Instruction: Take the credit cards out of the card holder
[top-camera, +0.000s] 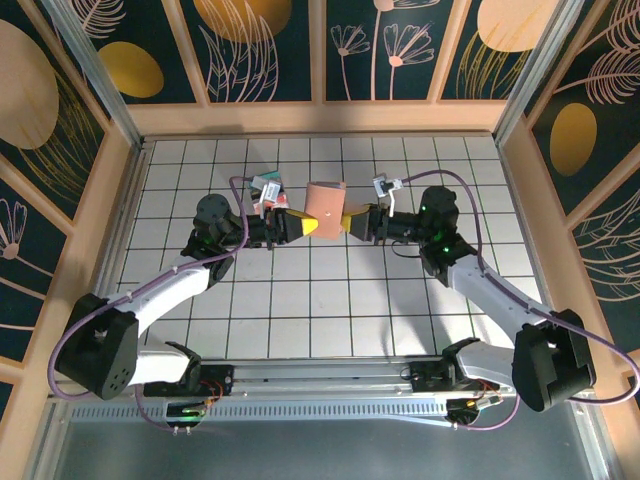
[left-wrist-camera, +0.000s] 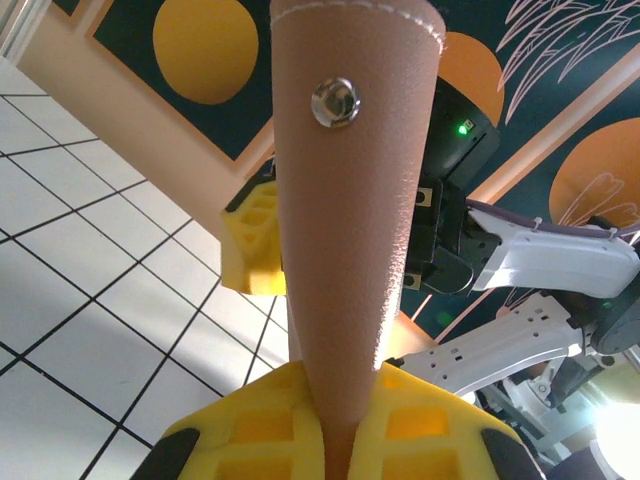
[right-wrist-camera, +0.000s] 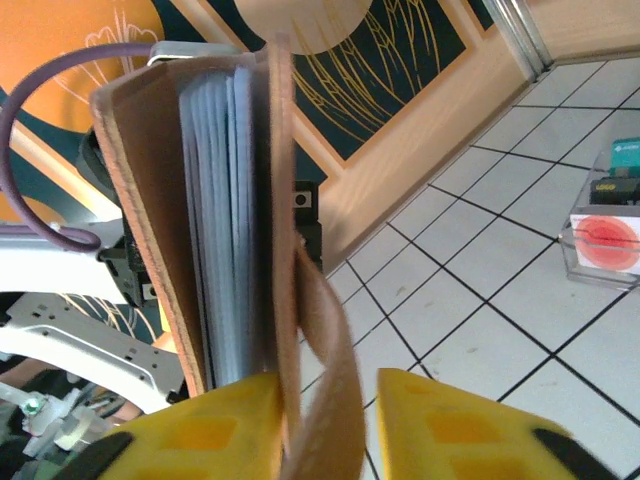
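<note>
The tan-pink card holder (top-camera: 325, 203) hangs above the table's middle between both arms. My left gripper (left-wrist-camera: 345, 430) is shut on its folded spine, and the cover with its metal snap stud (left-wrist-camera: 335, 102) rises from the yellow fingers. My right gripper (right-wrist-camera: 330, 430) stands partly open around one cover and the loose snap tab (right-wrist-camera: 325, 370). The cover lies against the left finger, and a gap remains beside the right finger. Greyish-blue pockets (right-wrist-camera: 220, 200) show edge-on. Teal and red-and-white credit cards (top-camera: 265, 190) lie in a clear plastic tray on the tiles behind my left gripper, the red-and-white one (right-wrist-camera: 605, 235) at the right in the right wrist view.
A white tiled floor (top-camera: 320, 300) sits inside wooden walls (top-camera: 320, 118) with dark patterned panels. Purple cables (top-camera: 470, 190) loop from both wrists. A small white tag (top-camera: 385, 185) sits by the right wrist.
</note>
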